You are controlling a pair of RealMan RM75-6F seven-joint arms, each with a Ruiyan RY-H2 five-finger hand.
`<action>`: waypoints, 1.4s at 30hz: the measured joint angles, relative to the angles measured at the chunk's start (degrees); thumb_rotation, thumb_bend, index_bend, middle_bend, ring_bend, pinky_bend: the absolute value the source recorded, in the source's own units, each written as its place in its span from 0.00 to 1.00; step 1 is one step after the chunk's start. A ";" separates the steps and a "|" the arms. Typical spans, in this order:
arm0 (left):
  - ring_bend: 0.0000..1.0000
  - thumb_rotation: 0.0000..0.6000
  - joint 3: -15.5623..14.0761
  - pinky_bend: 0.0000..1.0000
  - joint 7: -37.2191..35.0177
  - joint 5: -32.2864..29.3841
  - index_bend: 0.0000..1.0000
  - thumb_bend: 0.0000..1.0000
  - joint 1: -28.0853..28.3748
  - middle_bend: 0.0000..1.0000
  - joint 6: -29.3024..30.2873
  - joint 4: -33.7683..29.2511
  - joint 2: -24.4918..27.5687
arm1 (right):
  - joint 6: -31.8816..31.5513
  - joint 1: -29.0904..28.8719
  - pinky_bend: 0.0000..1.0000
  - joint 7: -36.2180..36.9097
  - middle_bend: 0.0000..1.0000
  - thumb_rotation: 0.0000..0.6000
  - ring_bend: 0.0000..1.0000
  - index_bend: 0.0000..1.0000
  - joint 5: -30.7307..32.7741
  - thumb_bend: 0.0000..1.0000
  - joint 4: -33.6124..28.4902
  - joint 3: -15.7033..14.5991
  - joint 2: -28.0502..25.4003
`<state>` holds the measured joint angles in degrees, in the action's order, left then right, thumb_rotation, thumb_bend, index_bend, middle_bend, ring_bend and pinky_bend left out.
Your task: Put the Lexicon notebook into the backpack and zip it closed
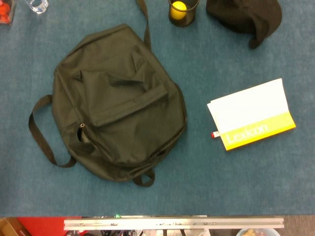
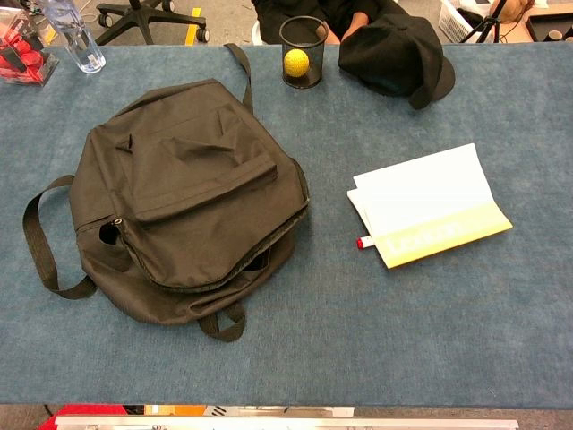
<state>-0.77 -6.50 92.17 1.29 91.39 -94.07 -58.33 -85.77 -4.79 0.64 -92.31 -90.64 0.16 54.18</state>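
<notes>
A dark olive backpack (image 1: 115,105) lies flat on the blue table, left of centre; in the chest view the backpack (image 2: 179,188) shows a gap in its zipper along the lower right side. The Lexicon notebook (image 1: 251,114), white with a yellow band bearing its name, lies to the right; the chest view shows the notebook (image 2: 425,206) with a small red-tipped object (image 2: 363,242) poking out at its left edge. Neither hand appears in either view.
A black mesh cup (image 2: 303,51) with a yellow ball stands at the back centre. A black cap (image 2: 394,55) lies at the back right. A water bottle (image 2: 76,36) and a box of red items (image 2: 22,52) stand at the back left. Backpack straps (image 2: 40,246) trail to the left.
</notes>
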 measured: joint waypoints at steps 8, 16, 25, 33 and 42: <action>0.34 1.00 -0.07 0.28 0.49 0.66 0.26 0.21 0.04 0.35 0.05 -0.64 0.28 | -0.05 -0.29 0.44 0.16 0.40 1.00 0.32 0.44 -1.52 0.21 -0.32 -0.19 -0.20; 0.34 1.00 -0.44 0.28 0.76 1.34 0.26 0.21 0.08 0.35 -0.29 -1.30 0.62 | 4.61 -2.49 0.39 -4.71 0.35 1.00 0.27 0.37 -4.85 0.14 -0.82 -1.77 0.63; 0.34 1.00 -0.91 0.28 -0.77 1.21 0.26 0.21 -0.32 0.35 -0.43 -0.98 1.05 | 12.77 -6.12 0.36 -14.13 0.30 1.00 0.22 0.28 -6.33 0.05 2.25 -2.89 9.39; 0.34 1.00 -1.19 0.28 -2.48 1.30 0.26 0.21 -0.70 0.35 -0.18 0.08 1.04 | 16.26 -8.43 0.36 -21.05 0.30 1.00 0.22 0.28 -6.07 0.06 6.62 -2.69 17.18; 0.34 1.00 -1.59 0.27 -4.08 1.58 0.26 0.21 -0.82 0.35 -0.45 0.88 1.20 | 16.37 -9.80 0.36 -22.36 0.30 1.00 0.22 0.28 -6.00 0.09 15.69 -2.25 24.55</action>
<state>-2.36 -10.58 93.75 0.47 90.95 -93.19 -57.13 -69.40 -14.59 -21.72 -98.32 -74.95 -2.09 78.73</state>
